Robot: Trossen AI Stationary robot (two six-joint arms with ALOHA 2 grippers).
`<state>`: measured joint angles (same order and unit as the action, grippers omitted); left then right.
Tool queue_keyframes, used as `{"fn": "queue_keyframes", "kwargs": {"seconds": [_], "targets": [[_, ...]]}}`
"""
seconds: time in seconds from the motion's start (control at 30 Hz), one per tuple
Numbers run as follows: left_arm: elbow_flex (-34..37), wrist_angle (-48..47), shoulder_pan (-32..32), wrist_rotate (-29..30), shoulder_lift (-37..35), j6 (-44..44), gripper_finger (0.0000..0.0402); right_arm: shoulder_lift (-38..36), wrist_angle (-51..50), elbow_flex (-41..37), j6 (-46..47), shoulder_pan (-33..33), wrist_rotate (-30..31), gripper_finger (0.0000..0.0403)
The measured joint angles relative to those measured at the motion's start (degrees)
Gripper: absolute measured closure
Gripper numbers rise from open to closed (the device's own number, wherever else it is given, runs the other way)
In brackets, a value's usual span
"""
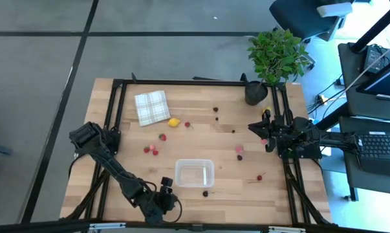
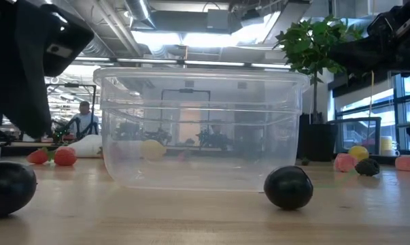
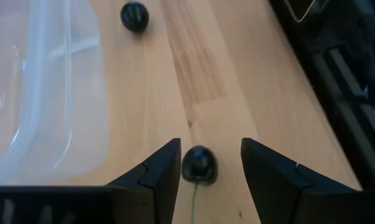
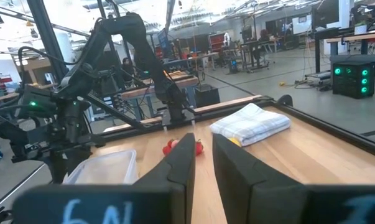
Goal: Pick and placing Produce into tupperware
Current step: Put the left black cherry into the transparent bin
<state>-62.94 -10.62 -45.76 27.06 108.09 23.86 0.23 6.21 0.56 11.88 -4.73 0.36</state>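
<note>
The clear tupperware [image 1: 195, 173] stands empty near the table's near edge; it also shows in the low view [image 2: 199, 129]. My left gripper [image 1: 166, 191] is open, low at the tub's near left corner. Its fingers stand on either side of a dark berry [image 3: 199, 165] with a thin stem that lies on the table. A second dark berry [image 1: 205, 193] lies by the tub's near right corner. A yellow lemon piece [image 1: 174, 122] and red berries [image 1: 151, 149] lie farther back. My right gripper [image 1: 266, 134] hangs above the table's right side, slightly open and empty [image 4: 203, 155]. My left gripper's fingers come at the dark berry low and slanting. The berry lies on the wood right beside the inner side of one finger [image 3: 168, 168], with a gap to the other. I cannot tell whether that finger touches it.
A white-green checked cloth [image 1: 152, 107] lies at the far left. A potted plant [image 1: 275, 55] stands at the far right corner. Pink and dark pieces [image 1: 240, 153] and a red one [image 1: 260, 177] lie right of the tub. Black frame rails run along the table's sides.
</note>
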Motion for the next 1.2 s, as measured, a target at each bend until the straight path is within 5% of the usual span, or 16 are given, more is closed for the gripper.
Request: {"fn": "queue_keyframes", "kwargs": {"seconds": [0.43, 0.83, 1.2], "targets": [[0.0, 0.0, 0.9, -1.5, 0.0, 3.8, 0.0247, 0.0, -1.0, 0.0, -0.2, 0.0, 0.0, 0.0343], [0.0, -0.2, 1.2, -2.7, 0.0, 4.8, 0.016, 0.0, -1.0, 0.0, -0.4, 0.0, 0.0, 0.0343], [0.0, -0.9, 2.3, -2.6, 0.2, 7.9, 0.0157, 0.0, -1.7, 0.0, -0.4, 0.0, 0.0, 0.0343]]}}
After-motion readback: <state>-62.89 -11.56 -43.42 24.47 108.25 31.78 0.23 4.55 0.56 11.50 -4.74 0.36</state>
